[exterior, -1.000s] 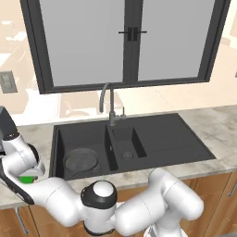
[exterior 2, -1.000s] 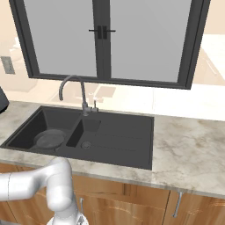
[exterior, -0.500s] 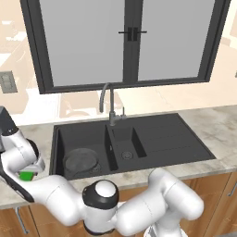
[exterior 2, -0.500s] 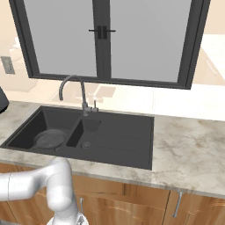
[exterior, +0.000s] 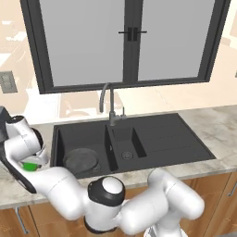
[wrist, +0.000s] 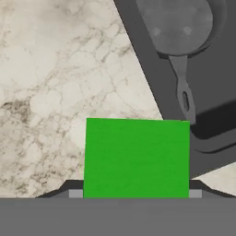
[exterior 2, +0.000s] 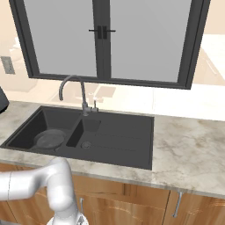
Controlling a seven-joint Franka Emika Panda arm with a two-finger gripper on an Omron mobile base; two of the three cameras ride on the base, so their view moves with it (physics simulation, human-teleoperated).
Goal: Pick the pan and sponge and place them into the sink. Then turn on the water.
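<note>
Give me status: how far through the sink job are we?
Done: the pan lies in the large basin of the sink. In hand: the sponge sits between the fingers of the gripper, above the counter beside the sink, not yet in a basin. Left: drop the sponge in, then turn on the faucet; no water runs yet.
</note>
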